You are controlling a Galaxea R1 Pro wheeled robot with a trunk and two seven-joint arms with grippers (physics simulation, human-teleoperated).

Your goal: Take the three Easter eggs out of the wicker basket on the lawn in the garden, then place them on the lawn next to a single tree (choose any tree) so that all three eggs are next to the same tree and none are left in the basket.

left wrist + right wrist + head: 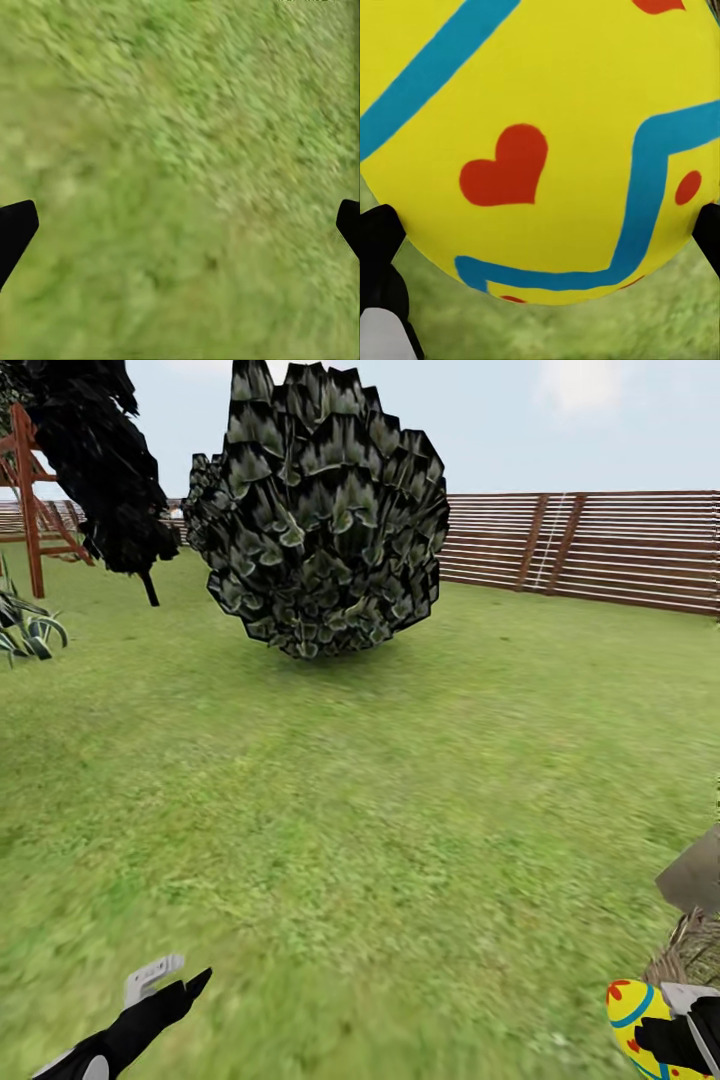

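Easter egg (640, 1028), yellow with blue bands and red marks, sits at the lower right corner of the head view, clamped in the right gripper (690, 1032); in the right wrist view the egg (540, 142) is pressed between the two dark fingertips (379, 232), with a red heart and a blue zigzag facing the camera. The left gripper (170, 980) hangs low over the lawn (350, 790) with its jaws spread wide and nothing between them, and its wrist view shows blurred grass (180, 180). Just behind the egg, at the right edge, is something brown and woven, possibly the wicker basket (690, 950), though too little shows to be sure. Farther off stand a dark-leaved tree (320, 510) and a slatted wooden fence (590, 545).
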